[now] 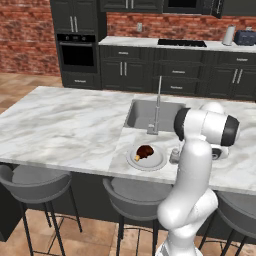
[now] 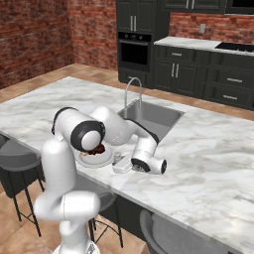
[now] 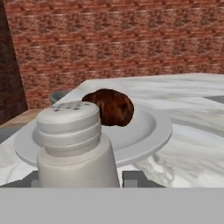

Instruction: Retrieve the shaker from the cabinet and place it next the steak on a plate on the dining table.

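The pale grey shaker stands upright between my fingertips, with my gripper shut on its lower body. It is on the marbled dining table, just beside the rim of the round white plate. The dark brown steak lies on that plate, right behind the shaker. From the left base the shaker shows to the right of the plate and steak, partly behind my arm. From the right base my gripper lies low over the table's near edge, holding the shaker.
A steel sink with a tall faucet sits just behind the plate. Grey stools stand along the table's near side. Dark wall cabinets, an oven and a counter with cooktop line the brick back wall.
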